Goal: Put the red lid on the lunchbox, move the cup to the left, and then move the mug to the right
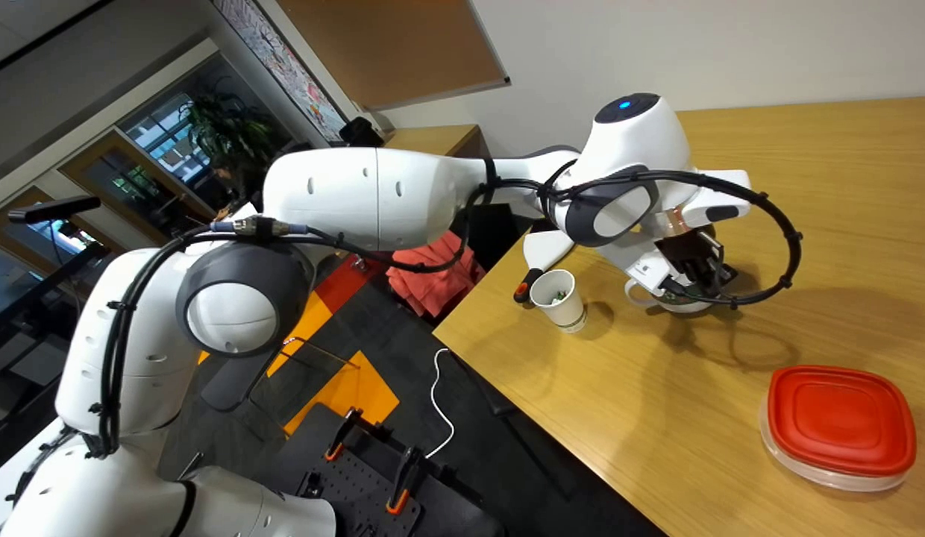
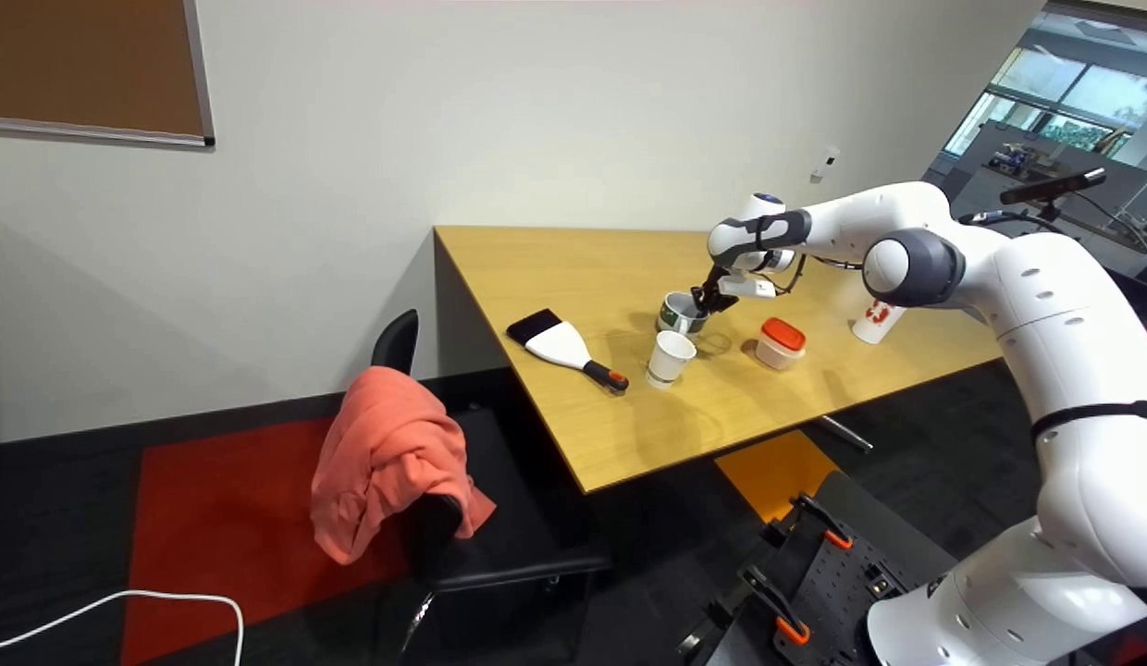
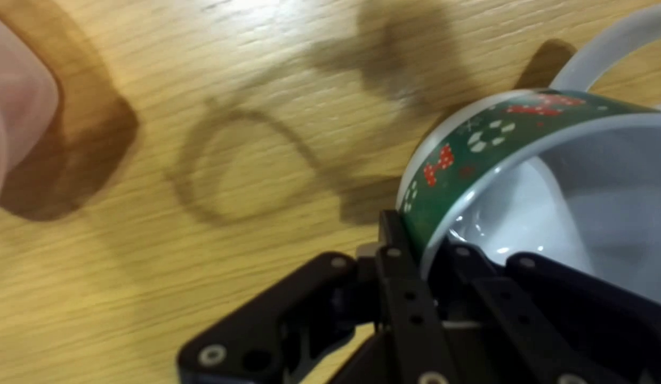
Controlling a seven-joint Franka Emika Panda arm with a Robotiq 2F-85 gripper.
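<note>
the gripper [image 3: 426, 253] holds the green-banded mug [image 3: 549, 186] by its rim, one finger inside, one outside. in an exterior view, the paper cup [image 1: 559, 302] stands at nine o'clock from it; at four o'clock the red lid [image 1: 839, 419] lies upon the clear lunchbox [image 1: 806, 470].

A pale wall [image 2: 536, 111] rises behind a light wood table [image 2: 555, 268], with a metal-edged brown board [image 2: 88, 65] mounted on it in both exterior views. A coral garment [image 2: 388, 462] drapes over a black chair [image 2: 518, 499] by the table's end, above dark flooring [image 2: 55, 518] broken by a red panel [image 2: 213, 518] and orange panels [image 1: 350, 395]. In an exterior view, a leafy plant [image 1: 227, 127] stands near a wood-framed glass door [image 1: 123, 171]; bright windows [image 2: 1031, 69] show at the upper right in an exterior view, and in the wrist view a white glare [image 3: 258, 8] sits on the table
</note>
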